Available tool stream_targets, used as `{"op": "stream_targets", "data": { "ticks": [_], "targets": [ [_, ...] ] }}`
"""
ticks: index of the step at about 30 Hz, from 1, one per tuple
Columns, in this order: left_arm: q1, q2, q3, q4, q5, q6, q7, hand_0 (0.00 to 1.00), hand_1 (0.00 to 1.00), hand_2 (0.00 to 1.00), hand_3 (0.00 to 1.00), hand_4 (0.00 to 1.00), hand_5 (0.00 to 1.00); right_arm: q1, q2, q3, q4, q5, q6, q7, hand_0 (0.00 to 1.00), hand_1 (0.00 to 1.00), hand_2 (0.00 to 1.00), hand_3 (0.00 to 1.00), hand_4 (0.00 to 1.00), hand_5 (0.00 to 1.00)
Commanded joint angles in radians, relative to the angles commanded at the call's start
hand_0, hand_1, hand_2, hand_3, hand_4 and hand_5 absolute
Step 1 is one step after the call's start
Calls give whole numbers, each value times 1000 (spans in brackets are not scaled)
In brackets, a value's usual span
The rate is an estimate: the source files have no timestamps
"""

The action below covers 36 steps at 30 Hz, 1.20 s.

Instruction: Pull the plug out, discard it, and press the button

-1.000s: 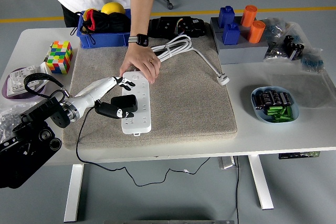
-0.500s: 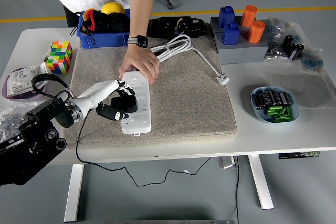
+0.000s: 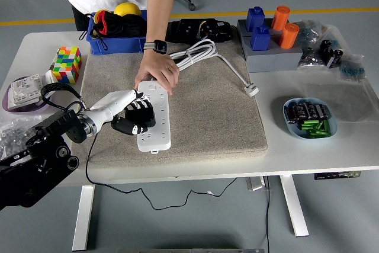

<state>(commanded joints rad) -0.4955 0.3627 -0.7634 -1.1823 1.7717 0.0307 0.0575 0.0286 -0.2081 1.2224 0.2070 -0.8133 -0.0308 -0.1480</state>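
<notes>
My left hand (image 3: pixel 131 112) has crept closer onto the plug (image 3: pixel 142 114); fingers now clenched around that blocky black adapter, seated in the long white strip (image 3: pixel 155 117) on the nubby beige mat (image 3: pixel 207 111). Person's hand (image 3: pixel 155 76) pins the strip's far end.

The black plug (image 3: pixel 142 112) is grasped by the left hand (image 3: pixel 131 114) at centre left. The white power strip (image 3: pixel 155 117) is pinned by a person's hand (image 3: pixel 157 77).

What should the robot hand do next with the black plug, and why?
Probably pull straight up. The left hand is wrapped around the black plug, which sits in the white power strip, and a person's hand presses the strip's far end down.
</notes>
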Motion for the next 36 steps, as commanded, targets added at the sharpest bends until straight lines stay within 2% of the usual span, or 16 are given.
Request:
{"op": "stream_targets", "data": {
  "ticks": [4,5,8,22,26,31,36],
  "targets": [
    [-2,-1,2,0,0,25,-17,340,347,394,576,726,2,0,0,-1,0,0,0,0,750,667,657,619,657,517],
    [-2,-1,1,0,-1,27,-18,336,282,338,559,681,2,0,0,-1,0,0,0,0,749,668,657,620,656,516],
    [-2,-2,0,-2,0,29,-16,336,282,338,559,681,2,0,0,-2,0,1,1,0,749,668,657,620,656,516],
    [-1,3,-25,-39,-2,10,-2,342,271,324,556,654,2,-1,0,-2,0,0,0,1,750,667,657,619,657,515],
    [-2,3,-30,-46,-23,9,-7,345,270,321,554,655,2,0,1,-2,0,1,0,2,749,668,657,619,657,516],
    [-5,1,-31,-37,-97,-8,0,340,268,318,551,656,2,0,1,-3,-1,1,0,1,749,667,657,619,657,515],
    [-5,1,-33,-34,-107,-14,3,339,267,315,549,655,2,0,2,-3,1,1,0,2,749,667,657,619,657,516]
  ]
}}
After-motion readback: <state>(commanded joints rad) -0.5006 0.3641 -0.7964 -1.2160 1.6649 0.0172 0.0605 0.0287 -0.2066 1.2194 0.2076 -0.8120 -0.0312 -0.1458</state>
